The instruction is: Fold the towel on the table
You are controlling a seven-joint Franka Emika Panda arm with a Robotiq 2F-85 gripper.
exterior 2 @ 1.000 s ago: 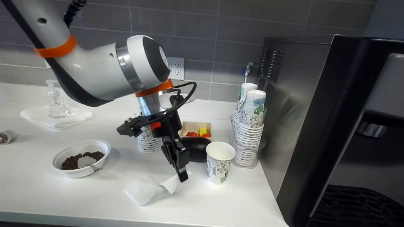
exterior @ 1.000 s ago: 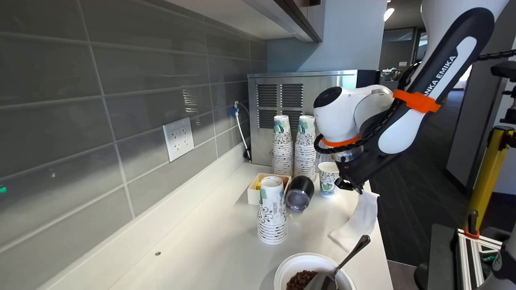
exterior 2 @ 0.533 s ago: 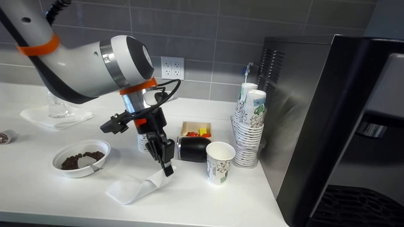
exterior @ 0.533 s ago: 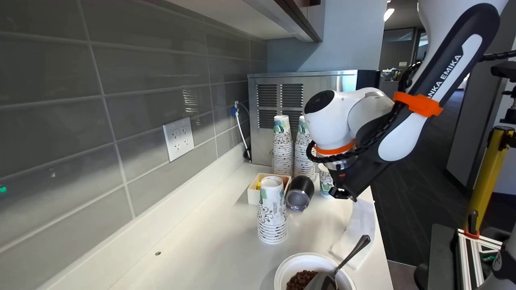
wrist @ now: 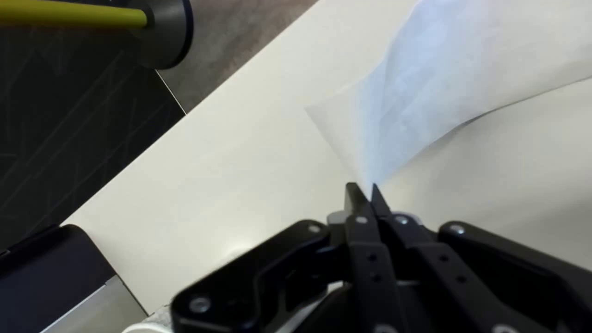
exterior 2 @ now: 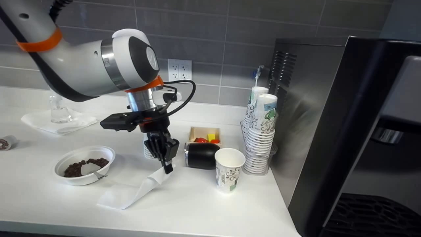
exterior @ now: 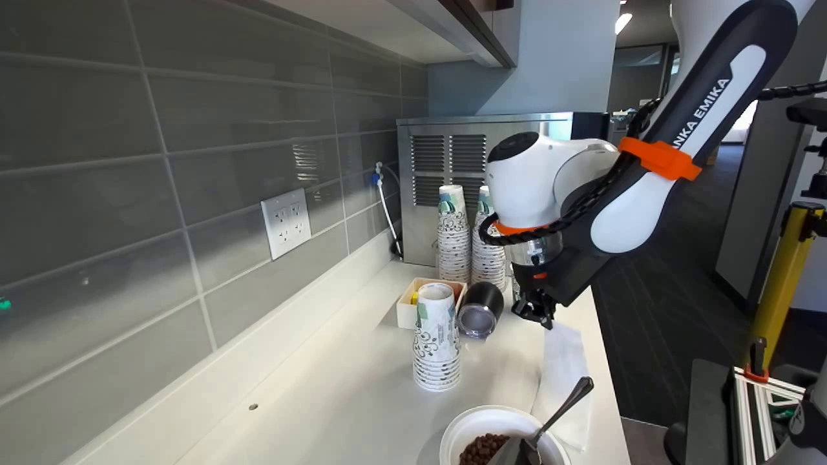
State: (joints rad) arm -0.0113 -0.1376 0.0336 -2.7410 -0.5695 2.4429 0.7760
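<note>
A thin white towel lies along the front edge of the off-white table (exterior 2: pixel 230 214), and shows in both exterior views (exterior: pixel 561 368) (exterior 2: pixel 139 192). My gripper shows in both exterior views (exterior: pixel 548 323) (exterior 2: pixel 167 168), pointing down at the towel's end nearer the single cup. In the wrist view, the fingers (wrist: pixel 364 188) are closed on the tip of the towel (wrist: pixel 439 78), which bunches to a point between them. The held end is lifted a little and the towel curves down from it. The far end lies on the table, partly behind the spoon in an exterior view.
A white bowl (exterior 2: pixel 62 176) of brown pieces with a spoon (exterior: pixel 568 403) stands beside the towel. A cup stack (exterior: pixel 437 336), black tumbler (exterior 2: pixel 202 156), single cup (exterior 2: pixel 229 174) and small wooden box (exterior: pixel 407 314) stand nearby. A metal machine (exterior 2: pixel 306 98) bounds the table's end.
My gripper has moved away from the single cup and toward the back wall, still holding the towel. The towel has slid along with it, its far end now nearer the bowl.
</note>
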